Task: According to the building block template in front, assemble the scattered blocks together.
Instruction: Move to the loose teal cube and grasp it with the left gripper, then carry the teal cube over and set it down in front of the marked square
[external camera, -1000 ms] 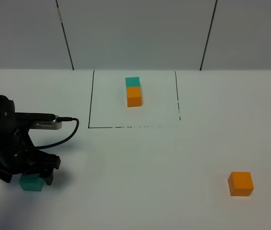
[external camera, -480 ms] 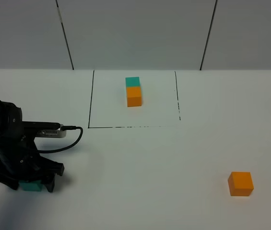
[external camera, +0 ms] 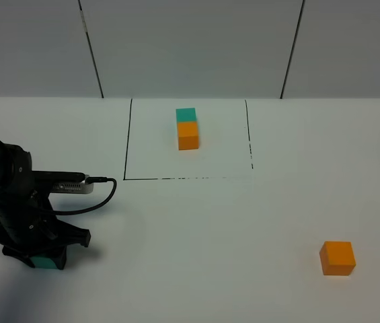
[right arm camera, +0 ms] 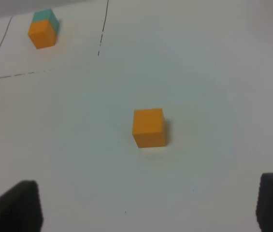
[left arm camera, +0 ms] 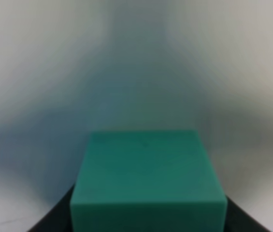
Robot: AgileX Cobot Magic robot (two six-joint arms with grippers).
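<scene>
1. Teal cube (left arm camera: 147, 179) clamped between the closed jaws of the left gripper (external camera: 38, 254), low on the tabletop (external camera: 210, 222).
2. Orange cube (right arm camera: 149, 127) lying loose ahead of the right gripper (right arm camera: 146, 208), jaws spread wide, gripping nothing.
3. Outlined template pair (external camera: 187, 128) well beyond both grippers.

The high camera looks down and forward over the white desk (external camera: 196, 222) from above its near edge. It is far enough back to take in the wall (external camera: 190, 47) behind, the outlined template (external camera: 187, 128) toward the far edge, the orange cube (external camera: 337, 258) by the near right corner and the teal cube (external camera: 44, 262) by the near left corner. The left wrist camera sits very close — the teal cube (left arm camera: 147, 179) fills much of its view, with blurred desk beyond. The right wrist camera hangs higher and farther off, tilted toward the far edge — it shares the orange cube (right arm camera: 149, 127) and the template (right arm camera: 43, 29) with the high view.
</scene>
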